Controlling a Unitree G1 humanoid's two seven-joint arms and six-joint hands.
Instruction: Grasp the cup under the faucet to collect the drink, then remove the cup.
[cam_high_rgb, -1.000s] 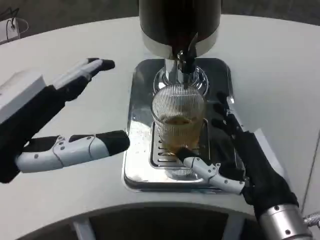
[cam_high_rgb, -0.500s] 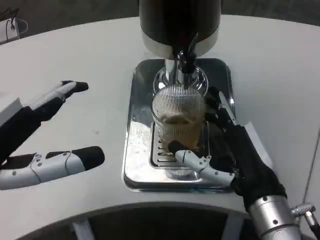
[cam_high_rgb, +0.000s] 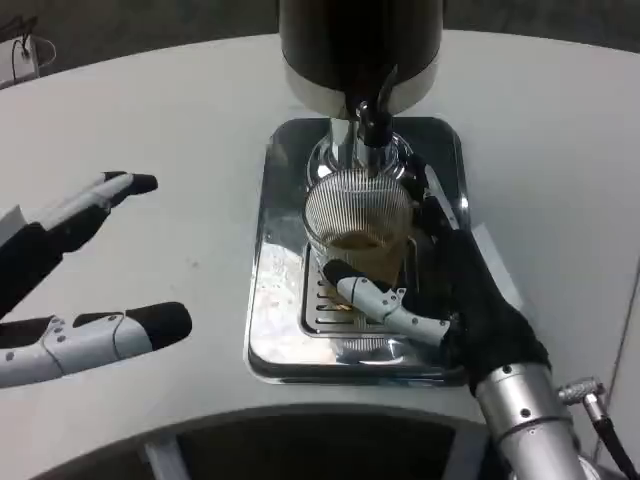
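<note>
The cup sits under the faucet, part full. The right hand moves in around it, still open. The left hand hangs spread.

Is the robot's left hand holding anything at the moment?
No, the left hand hangs over the bare white table with its fingers spread apart and nothing between them.
</note>
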